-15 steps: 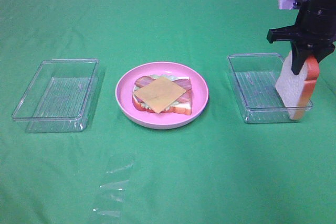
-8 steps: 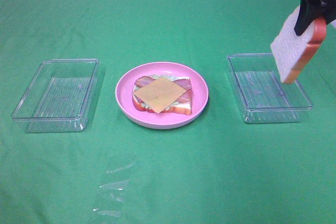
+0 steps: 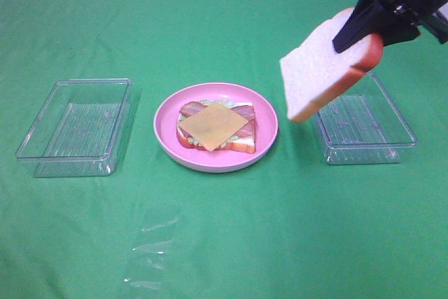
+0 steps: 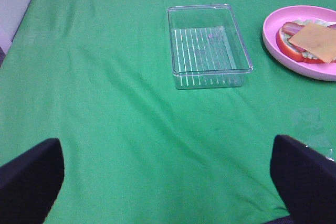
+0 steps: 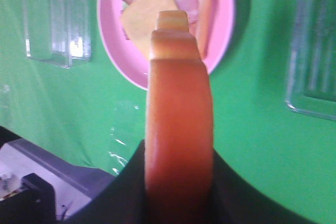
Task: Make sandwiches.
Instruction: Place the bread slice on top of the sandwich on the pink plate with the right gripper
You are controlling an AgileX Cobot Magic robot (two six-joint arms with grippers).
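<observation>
Foam-like and matte, the white bread slice (image 3: 318, 75) with its orange-brown crust looks light and stiff enough to hold its shape while hanging tilted in the air. The right gripper (image 3: 364, 24) is clenched on its crust edge, above the green tablecloth (image 3: 224, 243) between the pink plate (image 3: 168, 141) and the clear tray (image 3: 364, 152) toward the cloth's right edge. On the plate sits the open stack: a yellow cheese slice (image 3: 213, 126) over bacon strips (image 3: 190, 109), lettuce and the bottom bread. A crust pinch seems sensible, the faces likely being squashy and dry rather than slippery. The left gripper (image 4: 168, 182) hangs with fingers spread wide, holding nothing, near the other clear tray (image 4: 207, 45).
</observation>
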